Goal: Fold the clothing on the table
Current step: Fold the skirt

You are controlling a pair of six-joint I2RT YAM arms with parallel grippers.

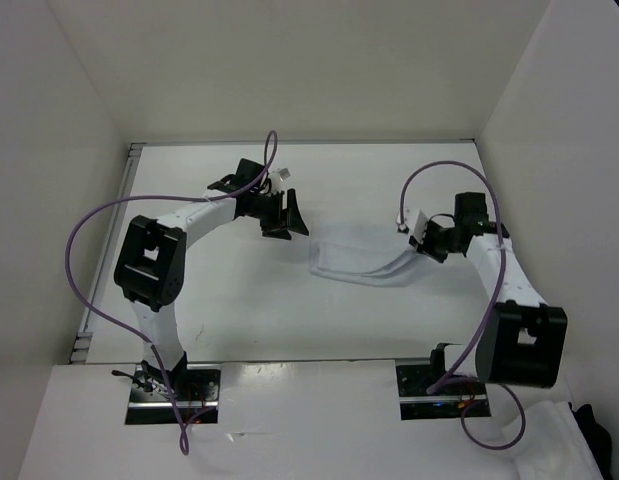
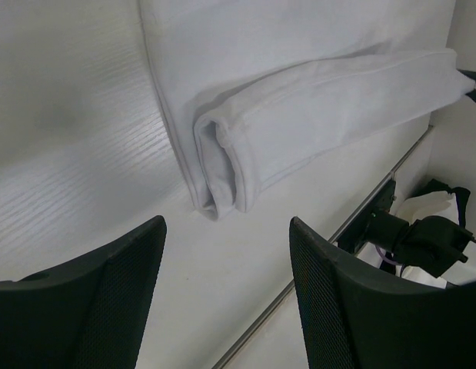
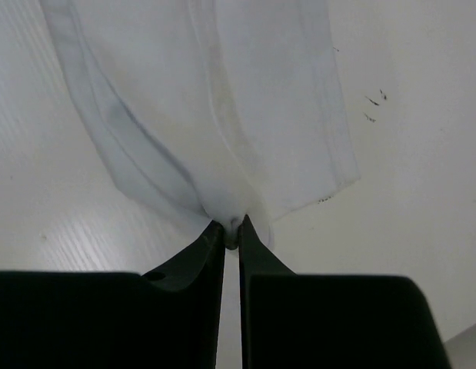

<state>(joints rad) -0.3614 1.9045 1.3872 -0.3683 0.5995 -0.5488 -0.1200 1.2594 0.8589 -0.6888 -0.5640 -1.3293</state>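
Observation:
The clothing [image 1: 357, 262] is a thin white garment, folded into a narrow strip, lying on the table [image 1: 239, 320] between the two arms. My right gripper [image 1: 417, 243] is at its right end. In the right wrist view the jaws [image 3: 231, 231] are shut on a pinch of the clothing [image 3: 222, 92], which fans out ahead of them. My left gripper [image 1: 286, 215] hovers just left of the garment. In the left wrist view it [image 2: 226, 231] is open with bare table between its fingers, and the clothing's rolled end [image 2: 222, 169] lies a little beyond them.
White walls close in the table at the back and both sides. A metal rail [image 2: 314, 261] runs along the table's near edge, with the right arm's base [image 2: 422, 231] past it. A white cloth heap and a dark garment [image 1: 589, 430] lie off the table, bottom right.

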